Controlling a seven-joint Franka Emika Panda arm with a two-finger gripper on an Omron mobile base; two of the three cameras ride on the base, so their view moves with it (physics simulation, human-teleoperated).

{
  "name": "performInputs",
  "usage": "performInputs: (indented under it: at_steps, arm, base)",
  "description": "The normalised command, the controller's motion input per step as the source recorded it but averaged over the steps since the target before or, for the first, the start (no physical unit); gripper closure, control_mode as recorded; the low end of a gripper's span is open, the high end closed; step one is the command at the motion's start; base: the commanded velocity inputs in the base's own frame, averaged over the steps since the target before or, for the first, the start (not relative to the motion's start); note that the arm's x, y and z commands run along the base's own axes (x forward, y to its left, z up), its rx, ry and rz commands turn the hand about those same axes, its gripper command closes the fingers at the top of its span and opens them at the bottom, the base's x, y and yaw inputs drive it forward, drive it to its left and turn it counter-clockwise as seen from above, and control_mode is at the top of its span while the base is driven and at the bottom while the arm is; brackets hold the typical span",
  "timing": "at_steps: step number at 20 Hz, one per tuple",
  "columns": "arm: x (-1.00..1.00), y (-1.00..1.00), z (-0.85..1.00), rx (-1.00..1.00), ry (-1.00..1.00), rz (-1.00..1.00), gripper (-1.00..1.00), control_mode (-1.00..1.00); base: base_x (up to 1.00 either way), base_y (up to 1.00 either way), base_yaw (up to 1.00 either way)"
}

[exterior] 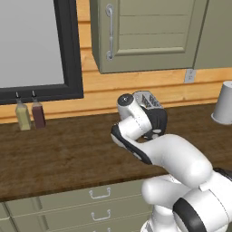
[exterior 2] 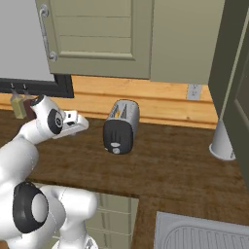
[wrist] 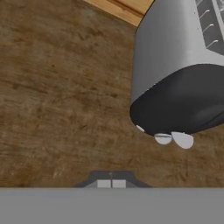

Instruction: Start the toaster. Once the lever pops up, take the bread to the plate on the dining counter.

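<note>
The toaster (exterior 2: 121, 127) stands on the wood counter (exterior 2: 170, 165) near the back wall, with silver sides, a silver top and small white knobs (wrist: 181, 140) on its black end. In the left base view the toaster (exterior: 153, 105) shows partly behind my wrist. My gripper (exterior 2: 85, 122) hangs just left of it, a short gap away and touching nothing. The fingertips (wrist: 111, 183) are shut together with nothing between them. I can just make out what looks like bread in the slots. The plate and the dining counter are out of view.
Two small bottles (exterior: 29, 115) stand by the wall at the left under a dark-framed window (exterior: 68, 54). A white cylinder (exterior 2: 222, 141) stands at the right, below a tall cabinet (exterior 2: 238, 73). A sink (exterior 2: 204, 233) lies at front right. Upper cabinets (exterior: 145, 36) hang overhead.
</note>
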Motion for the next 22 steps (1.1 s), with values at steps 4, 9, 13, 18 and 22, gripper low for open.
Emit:
performInputs:
  at_steps: [4,9,13,18,22]
  arm:
    - [0.00,0.06,0.00,-0.02,0.00,0.00,-1.00,-1.00]
    - [0.00,0.00,0.00,0.00,0.00,0.00,-1.00,-1.00]
    - [0.00,0.00,0.00,0.00,0.00,0.00,-1.00,-1.00]
    - [0.00,0.00,0.00,0.00,0.00,0.00,-1.00,-1.00]
    - [0.00,0.00,0.00,0.00,0.00,0.00,-1.00,-1.00]
  base:
    - [0.00,0.00,0.00]
    - [0.00,0.00,0.00]
    - [0.00,0.00,0.00]
    - [0.00,0.00,0.00]
    - [0.00,0.00,0.00]
